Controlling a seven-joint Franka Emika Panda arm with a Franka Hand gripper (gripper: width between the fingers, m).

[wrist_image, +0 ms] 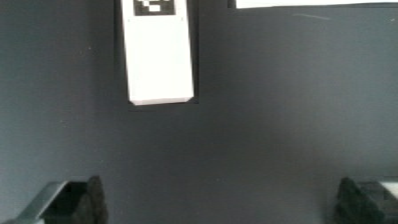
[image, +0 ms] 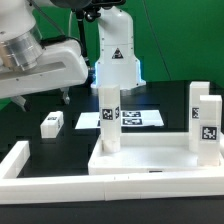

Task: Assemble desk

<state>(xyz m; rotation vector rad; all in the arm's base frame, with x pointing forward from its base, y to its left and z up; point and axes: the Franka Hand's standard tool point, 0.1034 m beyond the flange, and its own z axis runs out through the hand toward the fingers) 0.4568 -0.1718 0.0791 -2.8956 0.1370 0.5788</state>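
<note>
- Three legs already stand upright in the exterior view: one (image: pixel 109 118) at the desk top's (image: pixel 150 163) far corner toward the exterior view's left, two more (image: pixel 204 122) close together at its 3 o'clock end. A fourth, loose leg (image: pixel 52 123) lies flat on the dark surface (image: pixel 70 140) at 9 o'clock, apart from the top. The marker board (image: pixel 135 118) lies behind. The arm hangs above at 10 o'clock; its hand (image: pixel 45 99) holds nothing.
- One leg (wrist_image: pixel 159 55) lies in the wrist view at 12 o'clock, with both fingertips (wrist_image: pixel 68 203) spread wide and empty, well short of it.
- Judgement: fetching the last leg is in hand. The next move calls for advancing and lowering the hand until the fingers straddle the leg, then closing squarely.
</note>
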